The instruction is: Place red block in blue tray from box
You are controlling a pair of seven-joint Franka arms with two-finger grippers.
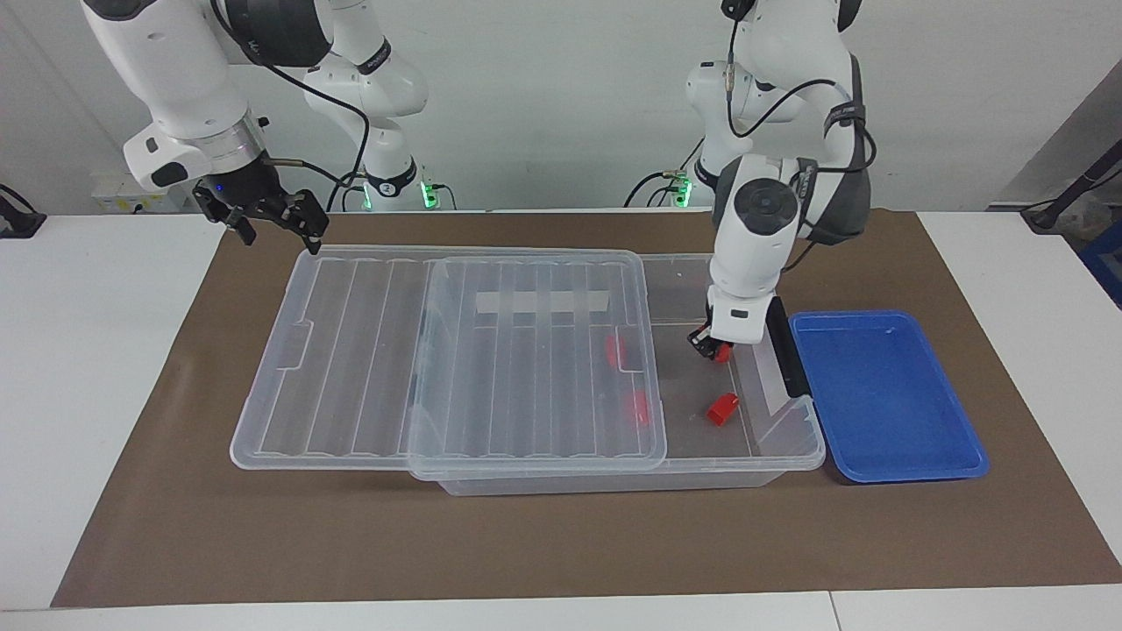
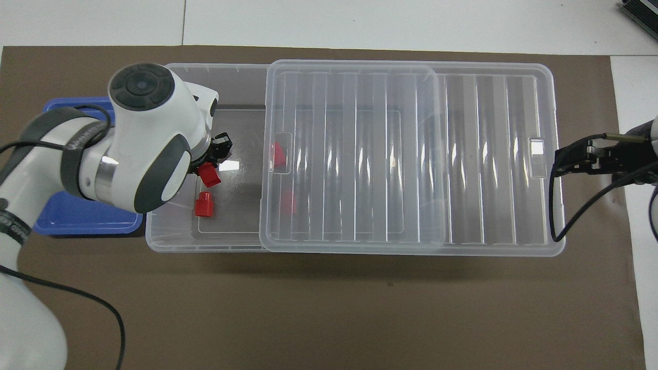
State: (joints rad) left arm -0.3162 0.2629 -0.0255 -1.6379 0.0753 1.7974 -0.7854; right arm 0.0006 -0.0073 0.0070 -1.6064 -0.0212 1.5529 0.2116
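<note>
Lid (image 1: 447,350) slid aside leaves the box (image 1: 771,443) open, so our left gripper (image 1: 717,349) pinches a red block (image 1: 721,352) bound for the blue tray (image 1: 885,399), while our right gripper (image 1: 272,219) waits spread over the lid's right end.

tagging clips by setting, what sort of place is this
Probably a robotics lab or test bench: two white robot arms mounted at a white table, a brown mat marking the work area, bare wall, trailing cables.
</note>
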